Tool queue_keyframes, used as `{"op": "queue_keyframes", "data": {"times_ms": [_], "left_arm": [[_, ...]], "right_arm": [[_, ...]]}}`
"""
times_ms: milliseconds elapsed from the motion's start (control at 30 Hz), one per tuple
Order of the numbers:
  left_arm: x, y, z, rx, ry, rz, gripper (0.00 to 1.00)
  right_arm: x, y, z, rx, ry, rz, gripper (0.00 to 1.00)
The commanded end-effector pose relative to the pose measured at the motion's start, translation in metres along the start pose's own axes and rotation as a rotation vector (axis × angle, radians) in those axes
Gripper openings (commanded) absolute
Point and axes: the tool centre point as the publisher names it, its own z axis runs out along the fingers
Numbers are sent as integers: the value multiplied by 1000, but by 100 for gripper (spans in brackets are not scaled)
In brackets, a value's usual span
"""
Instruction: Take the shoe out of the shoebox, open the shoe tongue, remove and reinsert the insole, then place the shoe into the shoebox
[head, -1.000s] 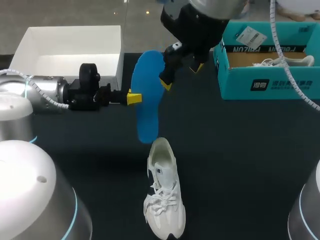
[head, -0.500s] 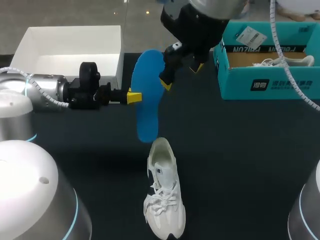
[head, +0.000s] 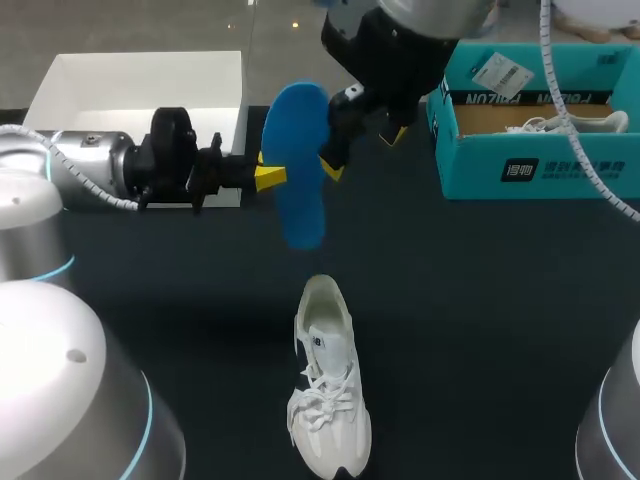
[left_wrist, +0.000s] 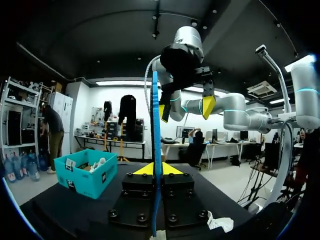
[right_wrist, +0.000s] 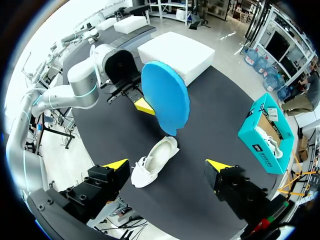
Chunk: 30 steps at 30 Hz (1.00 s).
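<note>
L gripper pinches insole edge-on; head view shows face.

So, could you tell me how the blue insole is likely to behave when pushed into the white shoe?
Gripped at one edge by the left end effector, the thin blue foam insole shows no droop, so probably semi-stiff and light. Being thin, it may buckle entering the white lace-up sneaker.

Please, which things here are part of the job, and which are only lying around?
Job: blue insole in the left gripper; white shoe on the table; teal shoebox.
Lying around: open white box; paper tag on the shoebox.
</note>
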Motion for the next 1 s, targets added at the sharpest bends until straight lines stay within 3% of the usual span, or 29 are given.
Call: {"op": "queue_keyframes", "data": {"times_ms": [33, 433, 1000], "left_arm": [[7, 9, -9, 1, 11, 308, 0], [25, 33, -21, 26, 24, 566, 0], [28, 34, -19, 6, 29, 576, 0]], "right_arm": [[0, 0, 1, 1, 1, 1, 100], [0, 0, 1, 1, 1, 1, 100], [0, 0, 1, 1, 1, 1, 100]]}}
